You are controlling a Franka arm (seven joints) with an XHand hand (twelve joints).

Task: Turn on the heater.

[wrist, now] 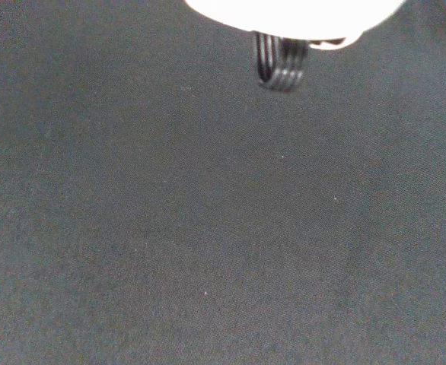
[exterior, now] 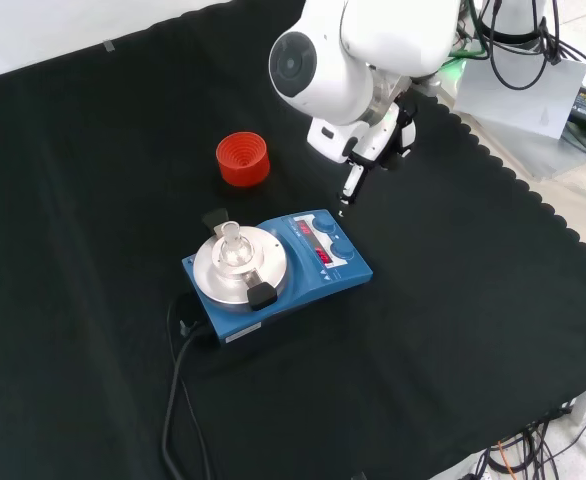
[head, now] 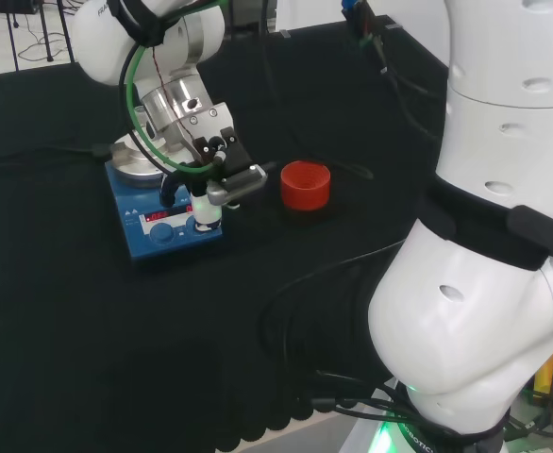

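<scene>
Much of the hand (exterior: 373, 145) is hidden: in the front view the arm's big white link with its round grey cap stands before it, so that little more than one thin finger (exterior: 349, 190) shows below. In the head view the hand (head: 215, 175) is a crowded cluster of black, white and metal parts, and the fingertip (head: 204, 209) is hard to separate from the panel under it. Whether it actually touches cannot be told. The wrist view gives plain black cloth (wrist: 208, 228), a blurred white part of the hand and a dark ribbed piece beneath it.

The hand hangs over the heater's control end, one finger stretched slantwise down toward the knobs (exterior: 340, 244), the others drawn back near the palm; it holds nothing.

The heater (exterior: 278, 275) is a blue, boxy hotplate standing mid-cloth on the counter (exterior: 93, 400). It has a round silvery top plate (exterior: 241, 265), a sloped front panel with a red lit display (exterior: 323, 257) and two blue knobs. A small clear glass piece (exterior: 231, 240) stands on the plate, its shape hard to read. A black cable (exterior: 178, 390) trails from the heater's body. A red ribbed ring stand (exterior: 243, 159) sits apart on the cloth, beyond the heater in the front view.
</scene>
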